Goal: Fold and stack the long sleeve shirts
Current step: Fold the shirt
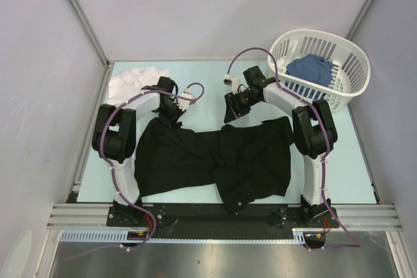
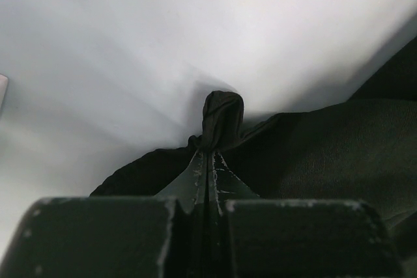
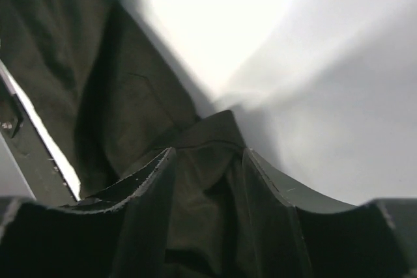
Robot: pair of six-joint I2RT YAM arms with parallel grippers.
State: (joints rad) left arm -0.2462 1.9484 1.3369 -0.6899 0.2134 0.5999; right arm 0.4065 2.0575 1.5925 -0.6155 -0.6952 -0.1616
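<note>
**Fingers shut on the black shirt at left, parted over it at right**

Fingers of the left gripper (image 2: 208, 164) were pressed fully together, and a small knot of the black shirt (image 1: 215, 157) bulged just past their tips. The right gripper (image 3: 207, 183) had its fingers partly apart. They straddled a raised fold of the same shirt without visibly squeezing it.

The black shirt lay spread and rumpled across the near half of the pale table (image 1: 208, 79), between the two arms, with both grippers at its far edge. The white shirt (image 1: 133, 81) sat crumpled in the far left corner, well apart from it. A white basket (image 1: 355, 73) holding blue cloth (image 1: 311, 68) stood at the far right.

The step looked like taking hold of the far edge, ready to straighten or fold the shirt. To do it well, the right fingers would likely need to close firmly on their fold. Both arms should then lift evenly so the cloth stayed taut and untwisted.

Collar, buttons and sleeves could not be made out in the dark cloth. It was unclear which part of the shirt each gripper had, or how many layers.
</note>
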